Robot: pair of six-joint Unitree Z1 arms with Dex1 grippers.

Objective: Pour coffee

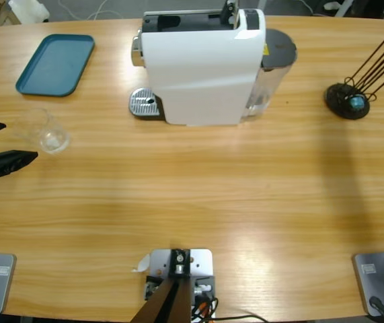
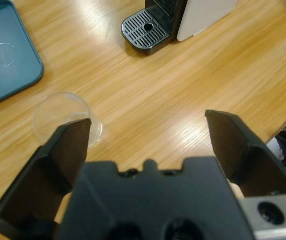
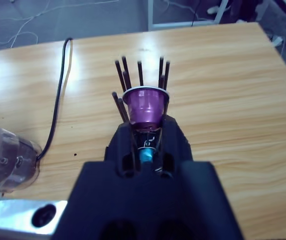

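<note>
No coffee is in view. A clear cup (image 1: 47, 133) stands on the table at the left and looks dry inside. My left gripper (image 1: 21, 141) comes in from the left edge, open, with its tips just short of the cup. In the left wrist view the cup (image 2: 57, 110) sits partly behind one jaw of that gripper (image 2: 148, 121). The white coffee machine (image 1: 202, 67) stands at the back middle, and its metal drip grate (image 1: 144, 103) is bare. My right gripper (image 3: 144, 131) is shut and does not show in the high view. At its tip it holds a purple capsule (image 3: 145, 107) in front of black rods (image 3: 140, 75).
A teal tray (image 1: 56, 64) lies at the back left, also in the left wrist view (image 2: 2, 60). A black capsule rack (image 1: 346, 101) with a teal capsule (image 1: 358, 103) stands at the right. The machine's water tank (image 3: 5, 160) and a black cable (image 3: 57, 100) lie left of the rack.
</note>
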